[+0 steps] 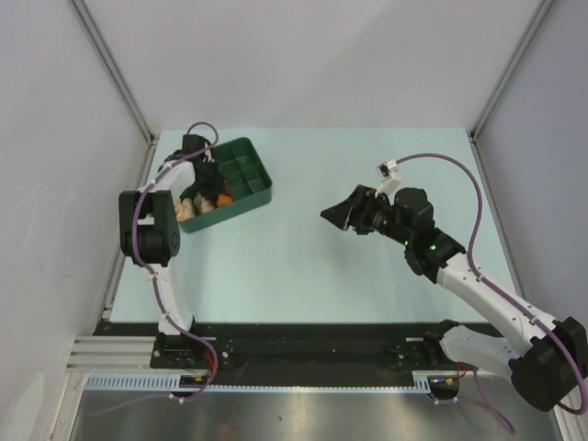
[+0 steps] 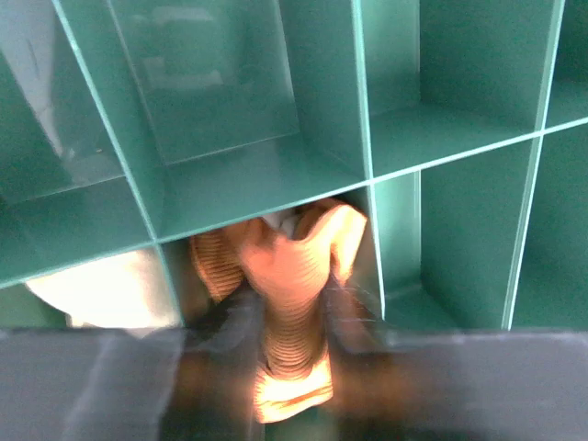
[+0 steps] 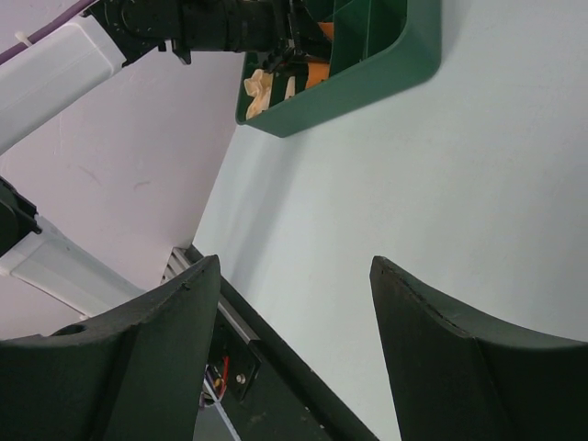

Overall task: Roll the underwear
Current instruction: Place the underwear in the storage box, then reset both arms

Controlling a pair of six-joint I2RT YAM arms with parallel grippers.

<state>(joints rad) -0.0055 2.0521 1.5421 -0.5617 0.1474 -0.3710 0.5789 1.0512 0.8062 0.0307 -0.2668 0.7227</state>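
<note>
My left gripper (image 2: 287,326) is opening around the rust-orange underwear (image 2: 289,276), a rolled bundle with cream edging, and releases it in a compartment of the dark green tray (image 2: 230,175). From above the left gripper (image 1: 209,182) is over the tray's near end, with the orange roll (image 1: 223,196) just showing. A pale roll (image 2: 101,289) fills the compartment to the left; pale rolls (image 1: 188,209) sit at the tray's near corner. My right gripper (image 1: 342,215) is open and empty above the middle of the table; it also shows in the right wrist view (image 3: 294,271).
The green tray (image 1: 253,175) stands at the far left of the pale table, and its far compartments hold nothing. The enclosure's white walls stand close on the left and right. The tray also shows in the right wrist view (image 3: 367,78), far off.
</note>
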